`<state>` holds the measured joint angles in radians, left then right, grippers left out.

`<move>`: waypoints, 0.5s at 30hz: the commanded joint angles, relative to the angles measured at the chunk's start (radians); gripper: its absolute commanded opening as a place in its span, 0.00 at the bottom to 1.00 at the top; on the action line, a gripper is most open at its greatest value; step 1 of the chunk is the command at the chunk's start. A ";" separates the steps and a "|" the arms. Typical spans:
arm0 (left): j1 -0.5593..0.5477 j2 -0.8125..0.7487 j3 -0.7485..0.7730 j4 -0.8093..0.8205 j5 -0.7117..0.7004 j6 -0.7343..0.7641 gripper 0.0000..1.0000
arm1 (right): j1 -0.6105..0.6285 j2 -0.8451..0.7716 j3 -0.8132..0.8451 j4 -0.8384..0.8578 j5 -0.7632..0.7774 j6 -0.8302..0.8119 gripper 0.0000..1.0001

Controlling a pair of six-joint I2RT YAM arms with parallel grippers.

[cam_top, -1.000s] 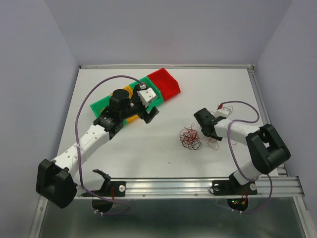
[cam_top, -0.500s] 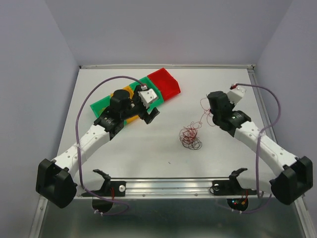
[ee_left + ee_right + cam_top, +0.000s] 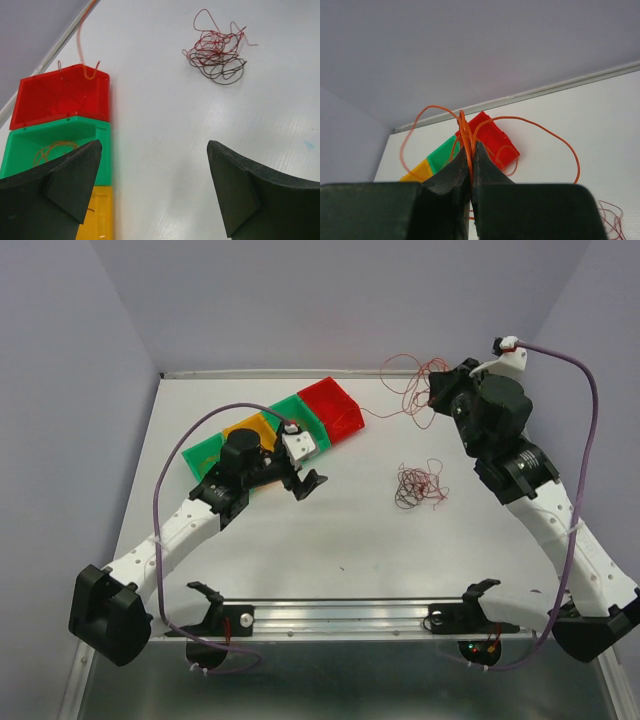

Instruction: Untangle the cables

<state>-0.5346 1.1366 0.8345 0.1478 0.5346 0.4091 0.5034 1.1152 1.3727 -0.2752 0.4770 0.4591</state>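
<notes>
One orange strand [image 3: 465, 131] is pinched between the closed fingers of the right gripper [image 3: 470, 150], held high near the back edge. Its loops dangle in the air, well apart from the tangle [image 3: 420, 485] lying on the table [image 3: 330, 540]. Risk: so thin a wire may slide out of the pinch, or its springy loops may catch the rim of the red bin [image 3: 45, 100] and land outside; the Left gripper [image 3: 154, 145] hangs wide open, holding nothing, too far off to help.

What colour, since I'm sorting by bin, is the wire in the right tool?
Orange, clearest in the right wrist view: the wire, pinched by the right tool.
</notes>
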 commanded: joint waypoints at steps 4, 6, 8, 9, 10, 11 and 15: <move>-0.044 -0.011 -0.064 0.278 0.114 -0.081 0.99 | -0.005 0.052 0.149 0.166 -0.179 -0.033 0.01; -0.045 -0.032 -0.078 0.291 0.027 -0.098 0.99 | -0.005 0.083 0.190 0.192 -0.243 -0.031 0.00; -0.045 -0.070 -0.107 0.335 -0.030 -0.099 0.99 | -0.005 0.109 0.235 0.188 -0.293 -0.030 0.01; -0.044 -0.095 -0.126 0.357 -0.091 -0.107 0.99 | -0.005 0.115 0.259 0.188 -0.334 -0.022 0.01; -0.041 -0.153 -0.165 0.407 -0.111 -0.110 0.99 | -0.003 0.121 0.265 0.188 -0.348 -0.019 0.01; -0.041 -0.181 -0.179 0.424 -0.120 -0.107 0.99 | -0.005 0.126 0.269 0.188 -0.359 -0.014 0.01; -0.041 -0.238 -0.183 0.457 -0.099 -0.101 0.99 | -0.005 0.120 0.256 0.192 -0.400 0.000 0.01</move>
<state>-0.5758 0.9539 0.6388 0.4530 0.4629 0.3214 0.5034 1.2449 1.5818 -0.1429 0.1642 0.4461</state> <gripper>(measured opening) 0.986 0.038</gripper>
